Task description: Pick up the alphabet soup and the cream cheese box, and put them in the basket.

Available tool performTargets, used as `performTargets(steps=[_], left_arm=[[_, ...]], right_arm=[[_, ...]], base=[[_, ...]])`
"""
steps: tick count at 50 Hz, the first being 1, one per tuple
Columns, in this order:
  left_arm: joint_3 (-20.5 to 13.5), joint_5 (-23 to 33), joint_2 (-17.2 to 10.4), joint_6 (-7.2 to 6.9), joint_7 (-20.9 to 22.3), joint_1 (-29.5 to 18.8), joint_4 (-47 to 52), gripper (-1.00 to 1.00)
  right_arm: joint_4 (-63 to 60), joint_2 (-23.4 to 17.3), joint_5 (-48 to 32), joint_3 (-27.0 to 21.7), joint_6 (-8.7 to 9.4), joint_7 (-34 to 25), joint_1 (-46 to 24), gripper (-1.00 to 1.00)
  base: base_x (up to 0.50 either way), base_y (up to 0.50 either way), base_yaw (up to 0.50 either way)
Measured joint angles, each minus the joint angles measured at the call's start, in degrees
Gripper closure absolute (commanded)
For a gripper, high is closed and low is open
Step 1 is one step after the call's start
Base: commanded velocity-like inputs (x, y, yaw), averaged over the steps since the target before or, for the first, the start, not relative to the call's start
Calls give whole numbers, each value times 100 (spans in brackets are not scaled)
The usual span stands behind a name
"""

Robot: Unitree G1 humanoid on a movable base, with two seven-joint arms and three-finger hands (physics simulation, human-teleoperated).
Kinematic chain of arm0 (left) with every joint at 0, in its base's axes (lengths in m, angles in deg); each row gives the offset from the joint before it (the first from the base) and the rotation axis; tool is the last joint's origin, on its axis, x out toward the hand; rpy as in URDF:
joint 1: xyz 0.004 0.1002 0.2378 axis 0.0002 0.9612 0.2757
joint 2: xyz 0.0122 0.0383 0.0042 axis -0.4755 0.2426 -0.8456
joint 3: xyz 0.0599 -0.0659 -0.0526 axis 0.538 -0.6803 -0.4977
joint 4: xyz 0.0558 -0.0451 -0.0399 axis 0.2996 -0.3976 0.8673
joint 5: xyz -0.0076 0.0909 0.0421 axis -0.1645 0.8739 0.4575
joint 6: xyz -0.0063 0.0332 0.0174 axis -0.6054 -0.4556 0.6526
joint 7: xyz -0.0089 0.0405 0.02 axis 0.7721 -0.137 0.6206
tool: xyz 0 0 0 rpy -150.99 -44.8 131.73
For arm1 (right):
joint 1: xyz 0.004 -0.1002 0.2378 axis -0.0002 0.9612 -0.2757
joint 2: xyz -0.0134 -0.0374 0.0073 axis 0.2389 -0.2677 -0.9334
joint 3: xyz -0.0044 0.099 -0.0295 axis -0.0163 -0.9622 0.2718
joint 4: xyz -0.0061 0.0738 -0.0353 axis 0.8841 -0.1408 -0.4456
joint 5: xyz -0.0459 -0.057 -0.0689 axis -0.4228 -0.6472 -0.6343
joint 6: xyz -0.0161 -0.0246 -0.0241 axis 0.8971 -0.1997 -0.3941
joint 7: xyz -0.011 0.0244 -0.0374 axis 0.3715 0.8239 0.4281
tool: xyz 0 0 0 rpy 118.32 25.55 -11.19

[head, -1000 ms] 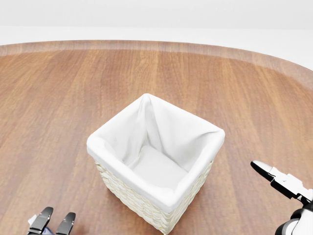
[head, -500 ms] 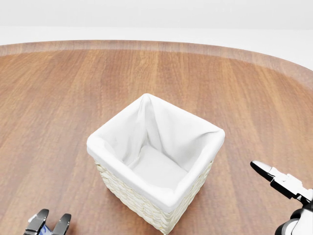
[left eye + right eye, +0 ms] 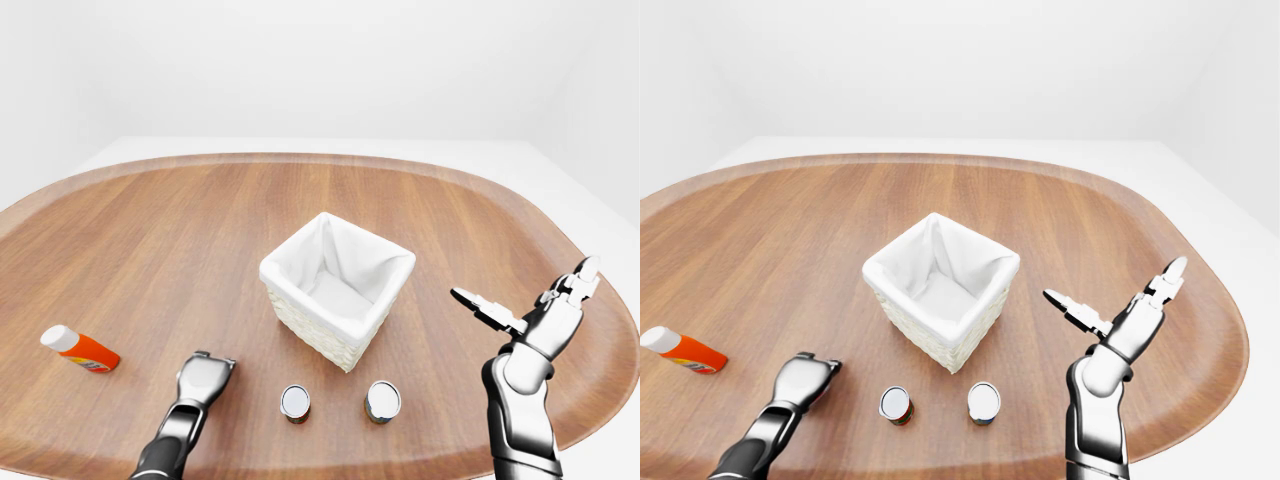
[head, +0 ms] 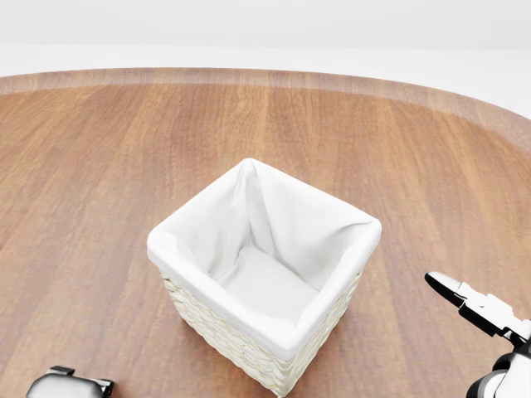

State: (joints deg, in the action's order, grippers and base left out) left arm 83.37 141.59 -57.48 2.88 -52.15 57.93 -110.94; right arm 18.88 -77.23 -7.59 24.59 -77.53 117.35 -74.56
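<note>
Left hand [image 3: 205, 378] sits low at the bottom left of the left-eye view, just left of the two small round steel-topped cans. In the head view only its grey knuckle block [image 4: 66, 385] shows at the bottom edge. A second ago two dark fingers stood up there with a scrap of blue and white between them, so I read the hand as having rolled over and dropped. I cannot tell whether its fingers are together or clamped on anything, since they curl down out of sight. The cream cheese box is not visible in any view, possibly under that hand. The can with a red label [image 3: 896, 405] and the plainer can [image 3: 983, 401] stand upright below the white cloth-lined wicker basket [image 3: 300, 315], near it but not touching. Which one is the alphabet soup I cannot make out. The basket is empty. Right hand [image 3: 540, 315] hangs raised to the right, fingers spread apart, holding nothing, unchanged. An orange bottle with a white cap [image 3: 80, 350] lies far left on the oval wooden surface [image 3: 150, 230]. Neither item is delivered yet.
</note>
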Motion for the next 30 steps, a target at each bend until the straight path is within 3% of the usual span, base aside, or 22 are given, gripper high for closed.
performTargets(steps=[20,30], left_arm=[[-459,-42,25,-3,717,857,1246,100],[-633,61,49,-2,913,1037,1481,100]], right_arm=[[-36,14,-13,3,19,0,22,-100],[-4,6,-11,1,3,0,10,-100]], base=[[0,0,0],[0,0,0]])
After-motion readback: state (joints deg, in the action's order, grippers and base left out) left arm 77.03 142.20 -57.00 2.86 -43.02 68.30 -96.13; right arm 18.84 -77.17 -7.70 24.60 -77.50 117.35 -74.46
